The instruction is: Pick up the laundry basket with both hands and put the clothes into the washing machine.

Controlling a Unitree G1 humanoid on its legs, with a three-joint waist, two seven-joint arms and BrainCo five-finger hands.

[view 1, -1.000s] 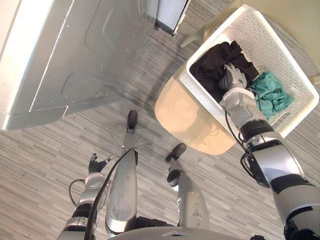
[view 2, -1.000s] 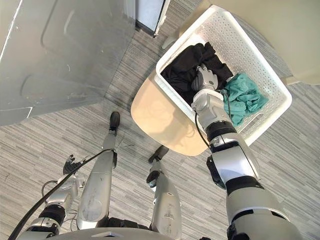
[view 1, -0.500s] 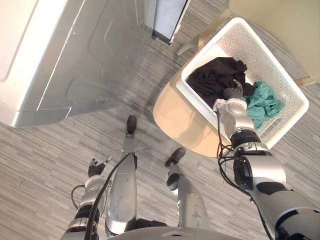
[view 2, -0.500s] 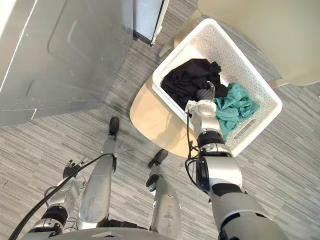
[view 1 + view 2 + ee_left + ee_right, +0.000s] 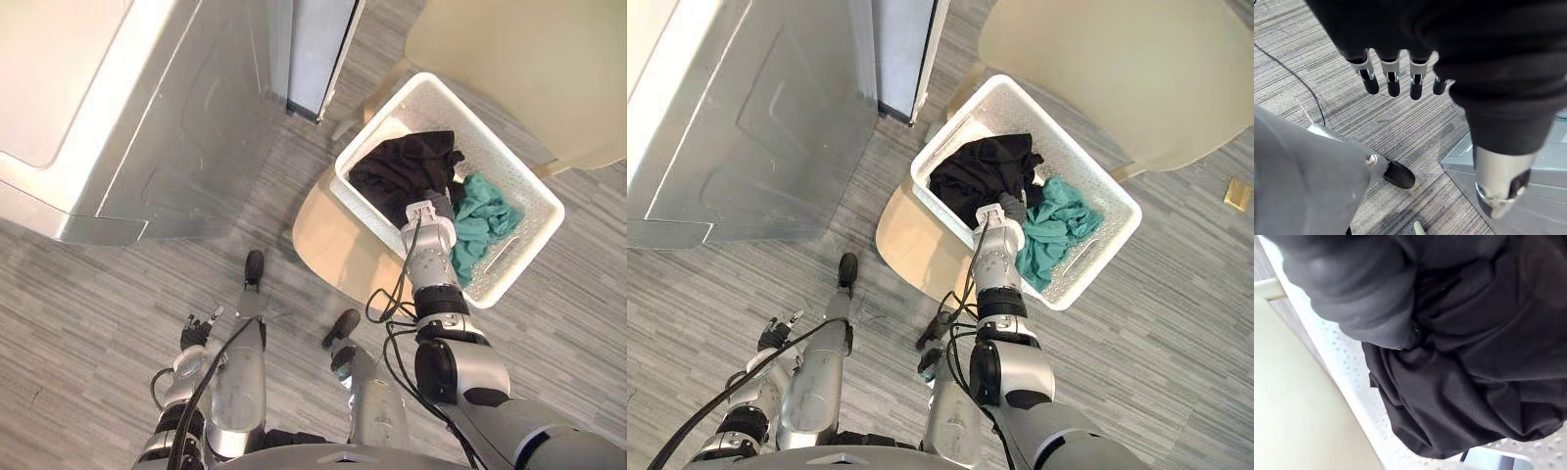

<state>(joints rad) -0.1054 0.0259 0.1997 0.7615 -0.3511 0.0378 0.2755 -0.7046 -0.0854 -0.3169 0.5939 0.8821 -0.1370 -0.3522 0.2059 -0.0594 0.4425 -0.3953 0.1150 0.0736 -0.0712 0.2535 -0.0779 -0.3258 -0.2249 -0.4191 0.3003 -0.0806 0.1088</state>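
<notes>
- The right hand [image 5: 432, 210] was down inside the laundry basket [image 5: 519, 240], pressed against the black garment [image 5: 397, 171]. Its dark cover and the cloth hid the grip, so I could not tell whether it had hold of anything.
- To my eye, the step in hand was taking clothes out of the basket by hand, starting with the black piece. The basket itself was not being carried.
- The next move looked to call for a firm hold on the black cloth. It would then need lifting clear of the basket rim and swinging across to the washing machine [image 5: 118, 117], which stood well apart on the robot's left.
- A loose fold might drag the teal garment [image 5: 480, 215] along, as it lay just beside the black one and touched it.
- The right arm reached forward from the lower right, nearly straight, with the wrist over the basket's near wall.
- On the left hand [image 5: 196, 331], the fingers [image 5: 1393, 83] were straight and a little apart, holding nothing.
- That arm hung low at the robot's side above the striped grey floor [image 5: 88, 294], far from the basket.
- The basket sat on a pale chair [image 5: 338, 240] with both garments inside.
</notes>
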